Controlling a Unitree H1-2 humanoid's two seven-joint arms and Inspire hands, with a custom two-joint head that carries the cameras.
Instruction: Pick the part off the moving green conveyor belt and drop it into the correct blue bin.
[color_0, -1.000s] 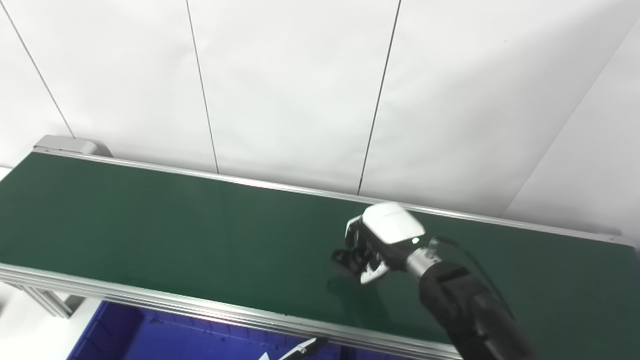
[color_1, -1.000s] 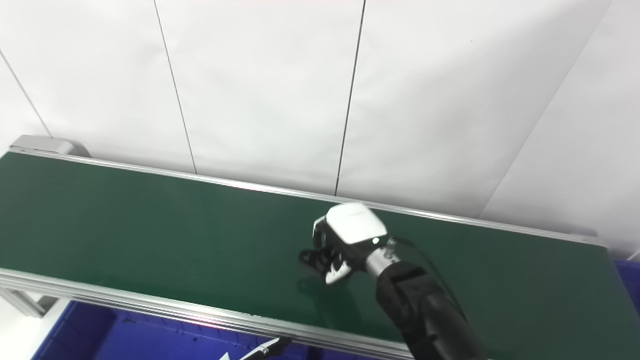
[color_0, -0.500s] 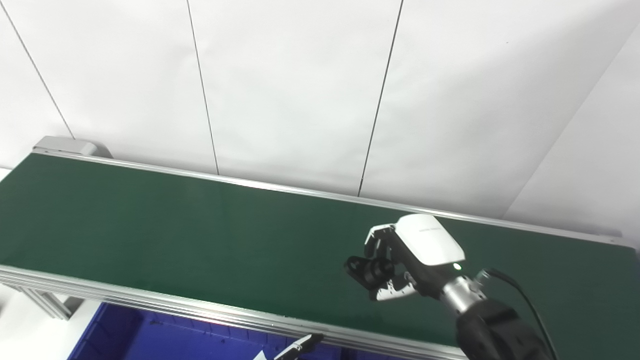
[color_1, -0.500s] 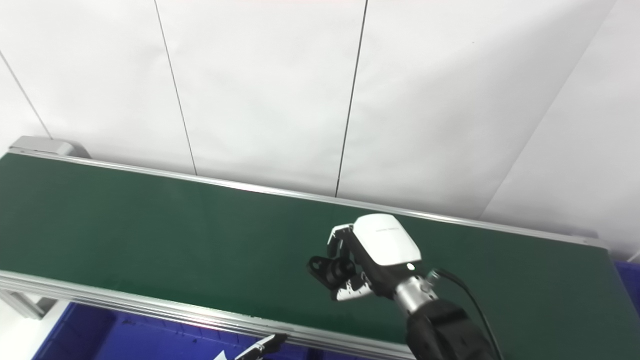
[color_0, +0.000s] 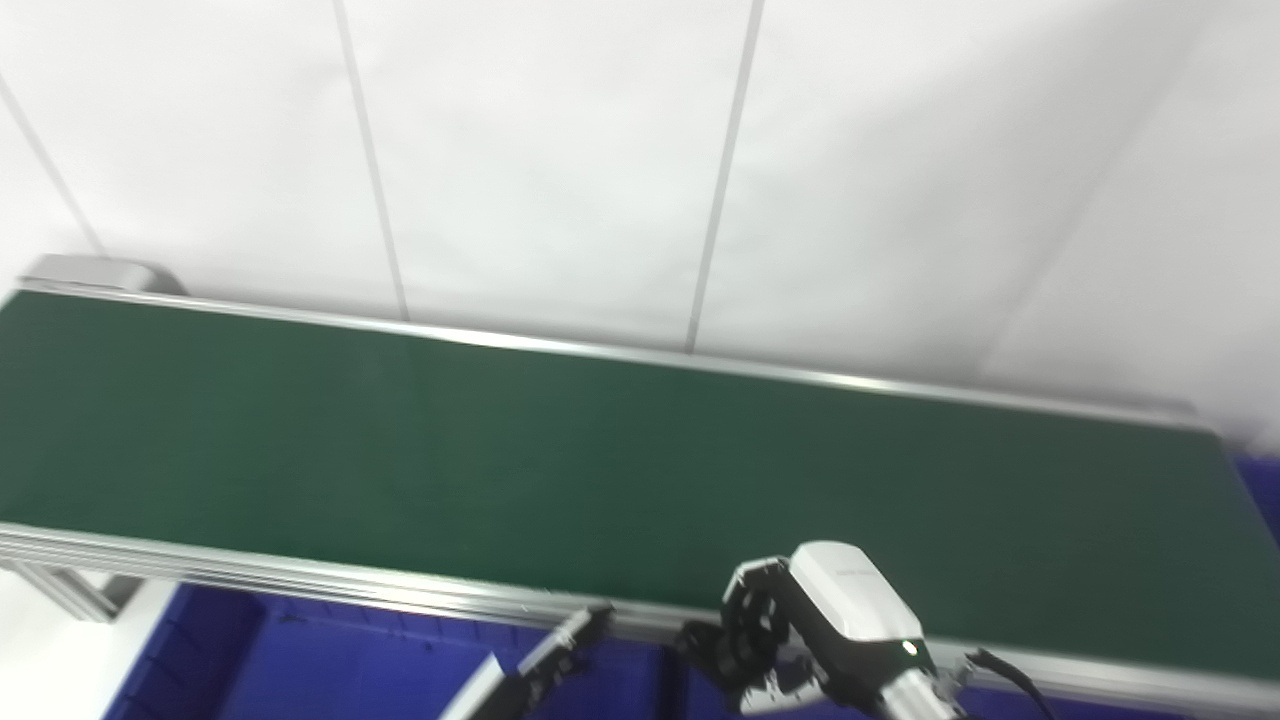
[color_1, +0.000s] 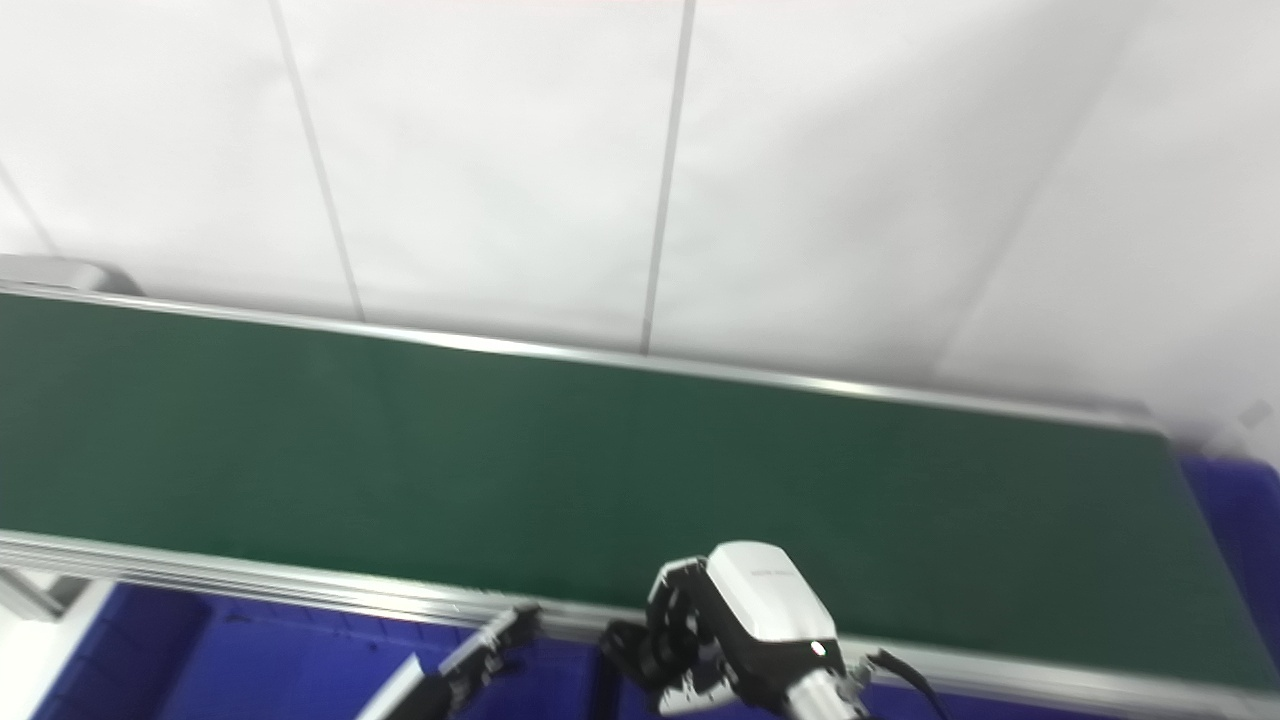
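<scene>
At about 7 o'clock in the left eye view, the blue plastic bin (color_0: 300, 670) shows below the near rail, and your left hand (color_0: 545, 662) pokes up over it at roughly 6 o'clock. Only part of that hand shows, so you cannot tell whether its fingers are spread or closed.

A second ago your right hand (color_0: 800, 640) was out over the middle of the dark green conveyor belt (color_0: 500, 470), closing on the small black part (color_0: 715, 655). Now it has drawn back to about 5 o'clock, across the near silver rail (color_0: 300, 580), and the whole view has swung too, so some of that shift is the head's. The right hand's fingers (color_0: 750, 610) are curled around the part, which hangs clear of the belt, just past the rail and above blue. The pick looks done; what remains, as I judge it, is the release.

For room: the belt is bare from 9 to 3 o'clock, so nothing there will catch your arm. Mind the rail right behind the hand, and the dark divider (color_0: 668, 690) directly under the part, which seems to split two compartments. Decide which side is correct before you let go. Your left hand sits just beside the part at its 9 o'clock, so keep the two apart. A second patch of blue (color_1: 1230, 520) shows at 3 o'clock past the belt's end.
</scene>
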